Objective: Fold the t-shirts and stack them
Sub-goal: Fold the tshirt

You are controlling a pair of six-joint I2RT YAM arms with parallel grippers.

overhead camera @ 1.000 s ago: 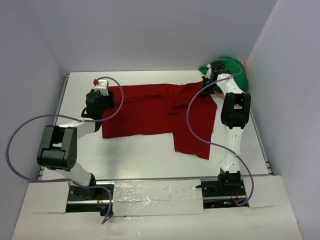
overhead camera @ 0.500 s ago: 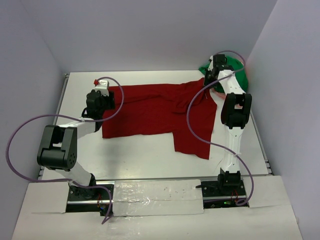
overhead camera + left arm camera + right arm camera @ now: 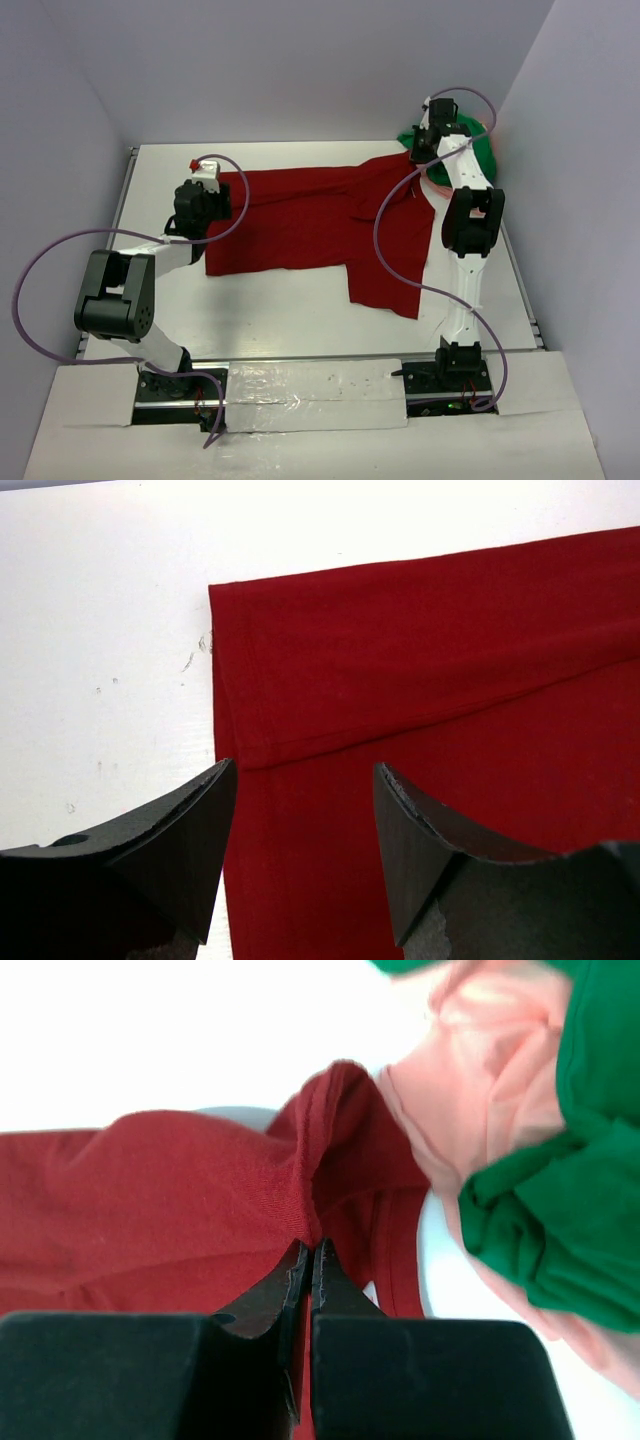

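The dark red t-shirt lies spread across the middle of the table, one part hanging toward the front right. My right gripper is shut on a raised fold of the red t-shirt at its far right end; in the right wrist view the gripper pinches the cloth. Just beyond lie the crumpled green t-shirt and the salmon-pink cloth, the green t-shirt at the back right corner. My left gripper hovers open over the red t-shirt's left edge, holding nothing.
The white table is walled in at the back and on both sides. A metal rail runs along its left edge. Purple cables loop off both arms. Bare tabletop lies left of the shirt's hem.
My right gripper has moved toward the back wall, pulling the red t-shirt's far right end up and back with it. The left arm has stayed put.
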